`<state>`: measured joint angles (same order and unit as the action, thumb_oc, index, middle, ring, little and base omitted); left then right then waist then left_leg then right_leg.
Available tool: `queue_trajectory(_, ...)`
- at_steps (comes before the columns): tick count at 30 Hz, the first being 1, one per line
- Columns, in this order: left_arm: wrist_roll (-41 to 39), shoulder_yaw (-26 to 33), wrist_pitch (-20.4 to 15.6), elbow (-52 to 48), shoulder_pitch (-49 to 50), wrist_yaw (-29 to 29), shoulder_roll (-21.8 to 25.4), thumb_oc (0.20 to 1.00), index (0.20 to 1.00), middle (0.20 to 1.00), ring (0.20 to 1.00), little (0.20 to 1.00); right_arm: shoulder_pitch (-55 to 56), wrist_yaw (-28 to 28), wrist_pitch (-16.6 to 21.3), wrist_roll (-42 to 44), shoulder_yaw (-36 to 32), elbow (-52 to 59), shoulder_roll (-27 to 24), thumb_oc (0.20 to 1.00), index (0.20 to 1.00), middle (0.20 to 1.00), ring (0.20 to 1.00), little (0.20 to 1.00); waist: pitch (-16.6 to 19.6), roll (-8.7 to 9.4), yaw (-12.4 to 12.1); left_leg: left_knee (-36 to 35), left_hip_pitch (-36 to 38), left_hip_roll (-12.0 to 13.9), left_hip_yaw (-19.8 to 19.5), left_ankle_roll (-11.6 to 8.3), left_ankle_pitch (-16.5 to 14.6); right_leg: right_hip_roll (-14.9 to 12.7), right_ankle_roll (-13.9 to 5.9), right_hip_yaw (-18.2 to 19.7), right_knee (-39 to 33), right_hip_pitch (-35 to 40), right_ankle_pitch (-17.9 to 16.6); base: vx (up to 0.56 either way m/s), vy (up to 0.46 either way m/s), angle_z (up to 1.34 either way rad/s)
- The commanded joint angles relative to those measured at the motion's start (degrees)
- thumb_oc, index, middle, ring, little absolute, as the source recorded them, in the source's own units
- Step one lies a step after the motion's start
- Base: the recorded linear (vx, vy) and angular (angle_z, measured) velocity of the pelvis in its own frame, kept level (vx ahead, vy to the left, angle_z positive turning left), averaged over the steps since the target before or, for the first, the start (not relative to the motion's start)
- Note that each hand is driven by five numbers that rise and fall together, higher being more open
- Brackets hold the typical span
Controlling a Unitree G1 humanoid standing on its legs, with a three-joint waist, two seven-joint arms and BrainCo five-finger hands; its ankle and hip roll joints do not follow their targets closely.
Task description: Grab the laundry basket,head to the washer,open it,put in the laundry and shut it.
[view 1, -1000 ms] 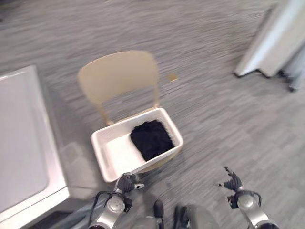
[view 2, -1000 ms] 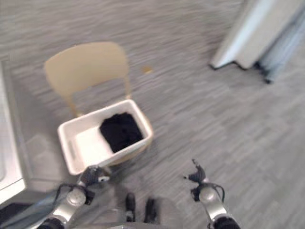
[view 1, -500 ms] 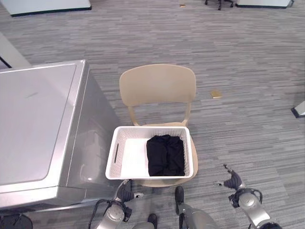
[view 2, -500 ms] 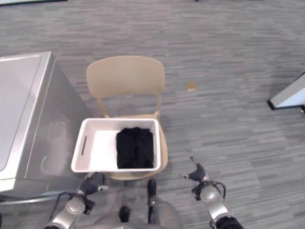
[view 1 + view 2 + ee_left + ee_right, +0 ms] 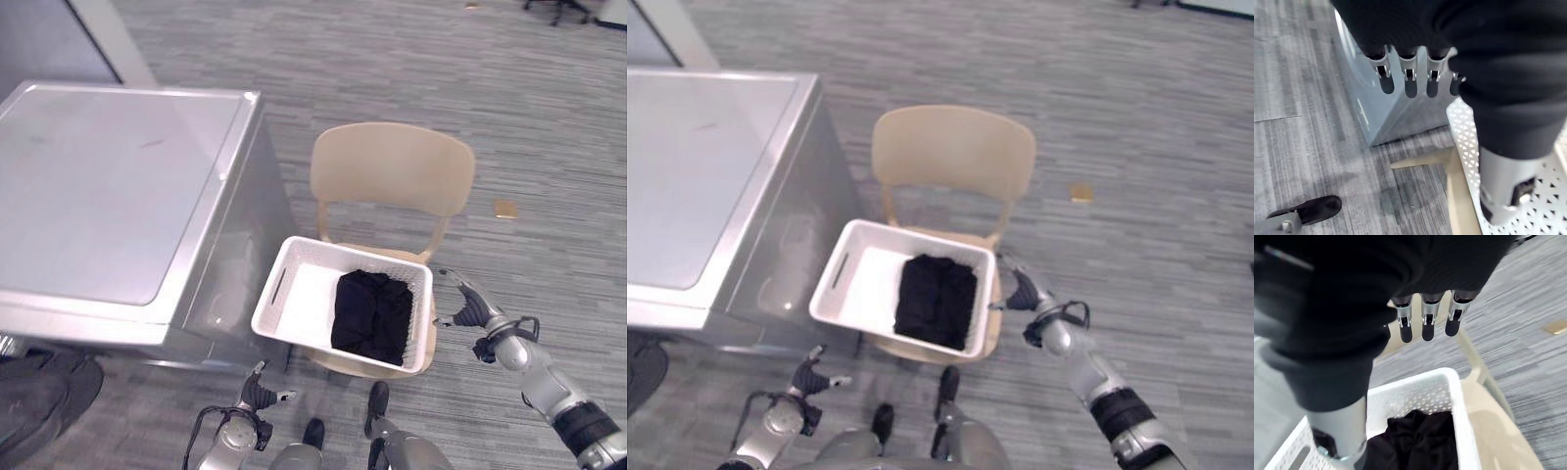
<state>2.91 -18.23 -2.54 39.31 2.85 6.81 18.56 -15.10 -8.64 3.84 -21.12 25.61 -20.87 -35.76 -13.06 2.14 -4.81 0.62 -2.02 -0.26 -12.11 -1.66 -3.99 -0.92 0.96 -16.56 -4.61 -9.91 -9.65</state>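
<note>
Grey carpet bears washer [image 5: 118,196], chair [image 5: 392,186] under basket [image 5: 294,313]; hands [image 5: 468,308] [image 5: 257,394] open, empty.

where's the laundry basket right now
The white laundry basket sits on the tan chair seat, just right of the grey washer, with black clothes inside.

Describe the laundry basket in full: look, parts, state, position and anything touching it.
The laundry basket is white, rectangular, apparently plastic, with perforated walls and a slot handle in its washer-side end. It sits upright on the seat of a tan chair, close beside the grey washer. Black laundry lies crumpled in the half farther from the washer. The right hand hovers open beside that end; contact is not visible.
</note>
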Motion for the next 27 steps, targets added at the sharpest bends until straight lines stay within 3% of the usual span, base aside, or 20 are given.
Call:
queue_trajectory(1, -0.10, -0.35, -1.99, -0.43, -2.92, 1.49, 3.17, 1.000, 1.000, 1.000, 1.000, 1.000, -3.81, -2.40, 0.30, -3.87, 2.38, -1.55, -2.42, 1.000, 1.000, 1.000, 1.000, 1.000, -0.57, 1.20, -1.84, -2.52, -7.67, -2.07, 5.68, -2.37, 6.95, -2.59, -6.18, -2.12, 5.19, 2.72, 12.90, -0.10, -0.006, 0.41)
queue_trajectory(3, -0.36, -0.32, -2.12, -0.39, -3.23, 1.61, 3.34, 1.000, 1.000, 1.000, 1.000, 1.000, -5.32, -2.76, 0.06, -3.99, 2.87, -2.98, -2.72, 1.000, 1.000, 1.000, 1.000, 1.000, -0.93, 0.98, -1.97, -2.35, -8.81, -1.75, 7.02, -2.43, 7.34, -2.99, -6.28, -3.09, 5.22, 1.94, 12.58, -0.06, 0.026, 0.59)
queue_trajectory(5, -1.46, -0.46, -2.82, 0.71, -3.59, 2.33, 3.80, 1.000, 1.000, 1.000, 1.000, 1.000, -11.10, -4.17, -1.07, -4.89, 5.91, -10.25, -2.24, 1.000, 1.000, 1.000, 1.000, 1.000, -2.77, 0.06, -3.21, -2.24, -11.07, 0.04, 11.96, -2.62, 8.22, -3.75, -6.29, -5.46, 6.24, 0.03, 12.47, -0.04, 0.050, 0.70)
queue_trajectory(10, -2.39, -1.00, -3.50, 2.23, -4.61, 3.29, 4.73, 1.000, 1.000, 1.000, 1.000, 1.000, -18.36, -5.69, -2.14, -5.29, 9.66, -19.03, -1.77, 1.000, 1.000, 1.000, 1.000, 1.000, -4.47, -0.66, -4.85, -2.96, -14.14, -0.07, 11.21, -2.57, 9.98, -3.78, -5.71, -6.24, 8.98, -3.79, 13.21, -0.03, 0.026, 0.19)
queue_trajectory(12, -3.58, -1.59, -3.95, 2.19, -6.25, 3.68, 6.10, 1.000, 1.000, 1.000, 1.000, 1.000, -23.43, -6.31, -3.46, -6.11, 13.01, -27.29, -0.59, 1.000, 1.000, 1.000, 1.000, 1.000, -6.11, -1.42, -6.41, -3.43, -15.77, -0.29, 10.03, -3.05, 9.93, -4.05, -5.26, -5.74, 11.80, -6.59, 15.40, 0.02, -0.021, 0.12)
queue_trajectory(15, -5.32, -2.27, -4.44, 2.55, -8.56, 4.38, 6.60, 1.000, 1.000, 1.000, 1.000, 1.000, -27.57, -7.12, -4.76, -5.91, 14.34, -35.78, 0.96, 1.000, 1.000, 1.000, 1.000, 1.000, -7.47, -2.68, -7.84, -3.76, -18.12, -0.83, 9.03, -3.24, 11.08, -4.57, -5.02, -6.33, 13.44, -9.48, 15.46, -0.02, -0.005, 0.22)
queue_trajectory(22, -7.95, -3.45, -4.62, 3.42, -12.54, 4.96, 5.92, 1.000, 1.000, 1.000, 1.000, 1.000, -29.33, -6.74, -5.81, -0.13, 12.54, -44.28, 4.96, 1.000, 1.000, 1.000, 1.000, 1.000, -8.48, -4.67, -9.57, -4.92, -20.60, -1.99, 7.35, -3.72, 12.75, -4.56, -5.16, -6.96, 13.49, -12.00, 15.10, -0.03, -0.004, 0.14)
queue_trajectory(24, -7.48, -4.04, -4.23, 4.65, -12.92, 4.54, 5.16, 1.000, 1.000, 1.000, 1.000, 1.000, -27.50, -5.48, -5.04, 5.12, 11.03, -41.62, 6.87, 0.200, 0.200, 0.200, 0.200, 0.200, -8.13, -4.54, -9.60, -5.17, -20.37, -2.35, 6.54, -3.82, 12.71, -4.56, -5.26, -7.15, 12.84, -11.30, 15.11, 0.03, -0.023, 0.09)
queue_trajectory(26, -7.26, -4.22, -4.06, 4.94, -12.84, 4.43, 4.93, 1.000, 1.000, 1.000, 1.000, 1.000, -26.68, -5.07, -4.83, 6.67, 10.51, -40.24, 7.43, 0.200, 0.200, 0.200, 0.200, 0.200, -7.95, -4.42, -9.49, -5.28, -20.17, -2.43, 6.40, -3.87, 12.56, -4.52, -5.32, -7.13, 12.54, -10.90, 15.09, 0.02, 0.008, 0.21)
queue_trajectory(27, -7.02, -4.24, -3.59, 5.14, -12.70, 4.02, 4.39, 1.000, 1.000, 1.000, 1.000, 1.000, -24.42, -4.55, -4.16, 11.47, 8.31, -37.46, 9.23, 0.200, 0.200, 0.200, 0.200, 0.200, -7.67, -4.12, -9.02, -5.43, -19.57, -2.51, 6.36, -3.91, 12.29, -4.46, -5.50, -6.86, 11.89, -10.17, 14.79, 0.03, 0.024, 0.24)
